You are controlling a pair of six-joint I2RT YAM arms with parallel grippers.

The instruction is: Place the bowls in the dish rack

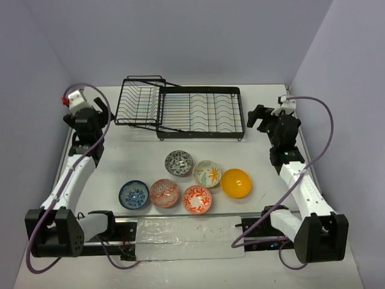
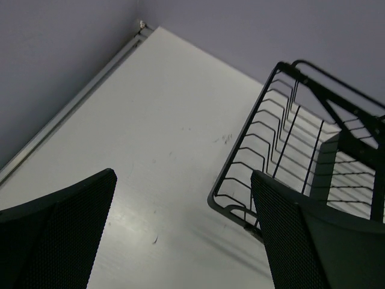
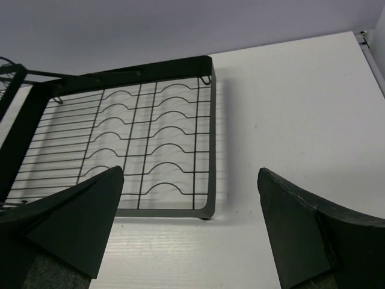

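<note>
The black wire dish rack (image 1: 198, 113) lies at the back of the table, its tilted basket section (image 1: 139, 101) at the left end. Six bowls sit in front of it: grey-black (image 1: 178, 162), white with leaves (image 1: 207, 173), orange-yellow (image 1: 236, 183), blue (image 1: 133, 194), pink-red (image 1: 165, 192) and orange-red floral (image 1: 197, 199). My left gripper (image 1: 103, 113) is open and empty, left of the basket (image 2: 301, 150). My right gripper (image 1: 257, 116) is open and empty, right of the rack's end (image 3: 150, 138). Neither wrist view shows a bowl.
White table with a raised rail along the left edge (image 2: 66, 114) and grey walls close on three sides. A clear plastic sheet (image 1: 186, 232) lies between the arm bases at the near edge. Purple cables (image 1: 328, 132) loop off both arms.
</note>
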